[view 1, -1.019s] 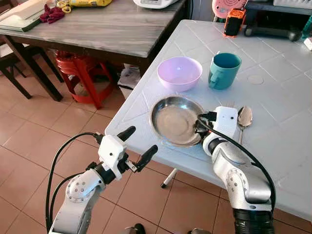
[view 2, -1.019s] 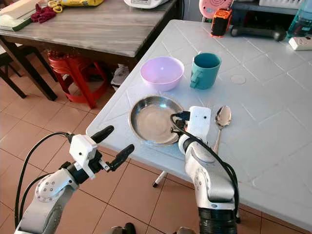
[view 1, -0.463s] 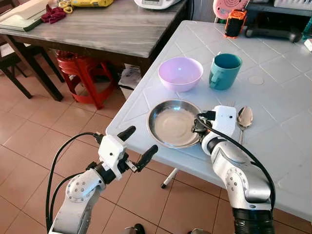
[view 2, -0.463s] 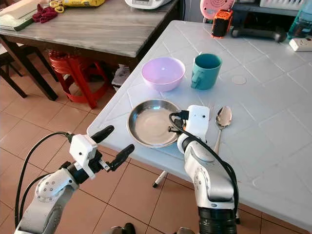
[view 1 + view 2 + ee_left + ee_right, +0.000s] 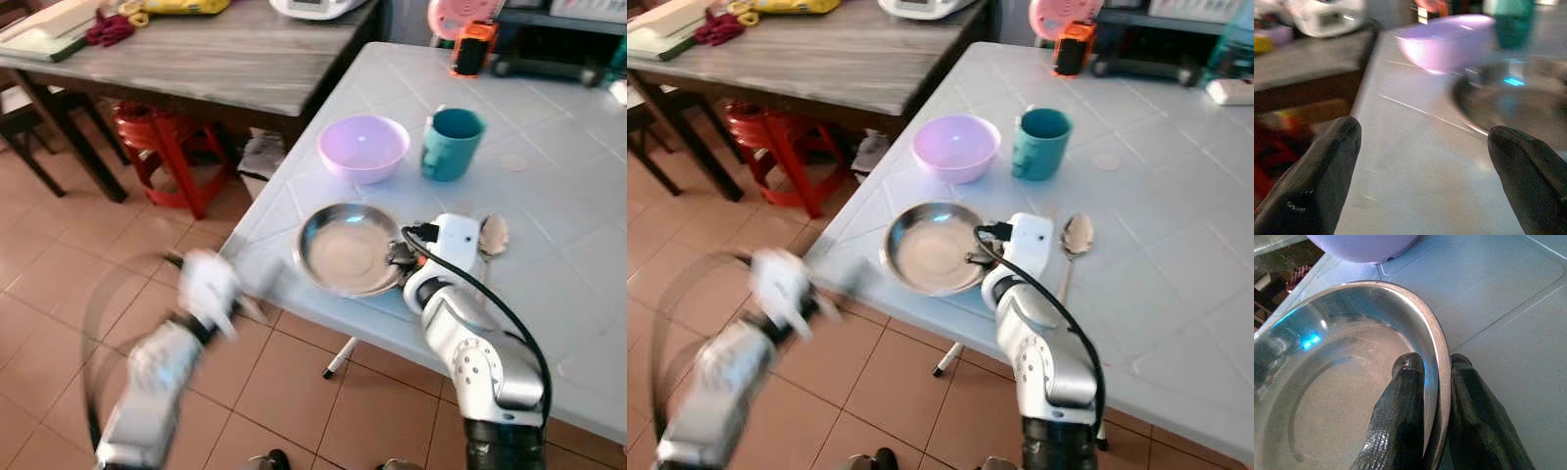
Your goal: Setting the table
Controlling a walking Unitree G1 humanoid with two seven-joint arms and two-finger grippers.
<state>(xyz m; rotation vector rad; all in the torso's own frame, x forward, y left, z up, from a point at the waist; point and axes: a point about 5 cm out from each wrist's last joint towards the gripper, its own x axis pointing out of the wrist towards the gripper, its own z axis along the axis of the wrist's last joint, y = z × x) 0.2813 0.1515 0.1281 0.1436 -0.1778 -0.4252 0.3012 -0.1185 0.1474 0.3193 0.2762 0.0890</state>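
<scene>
The steel plate [image 5: 345, 249] is sitting near the front edge of the white plastic table [image 5: 549, 186], and I am seeing one of everything on that table: one plate, one lilac bowl [image 5: 362, 147], one teal mug [image 5: 450, 143], one fork and one spoon [image 5: 492, 236]. The bowl and mug are standing side by side just behind the plate, and the spoon is lying just beside the plate on its right, partly hidden by my right wrist. A darker wooden table [image 5: 186, 59] is standing to the left, with a red stool [image 5: 162, 137] under it.

My right gripper [image 5: 1430, 369] is pinching the plate's right rim, one finger [image 5: 1403, 406] inside the dish and the other outside on the tabletop, clenched on the metal. My left gripper [image 5: 1422, 161] is blurring in the head views, off the table's front-left edge; its wrist camera is showing the fingers spread wide with nothing between them, pointing across the tabletop toward the bowl and plate.
</scene>
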